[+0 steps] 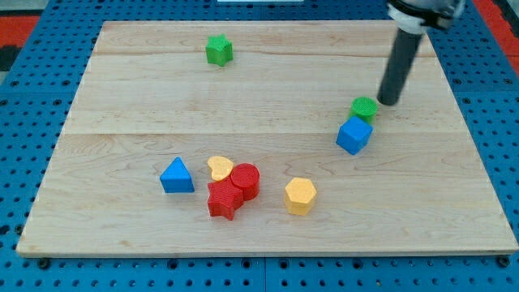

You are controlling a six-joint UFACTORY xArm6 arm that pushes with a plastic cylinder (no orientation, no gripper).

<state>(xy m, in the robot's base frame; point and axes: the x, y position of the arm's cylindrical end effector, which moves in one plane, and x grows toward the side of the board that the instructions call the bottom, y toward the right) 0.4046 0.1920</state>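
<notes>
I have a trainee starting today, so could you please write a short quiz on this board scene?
1. True or false: my tip is nearest the green cylinder.
2. Which block lies closest to the view's top? A) green star B) blue cube C) yellow hexagon
3. Fill in: the yellow heart sits between the blue triangle and the red ____, which touches the red star.

Key: 1 true; 2 A; 3 cylinder.
</notes>
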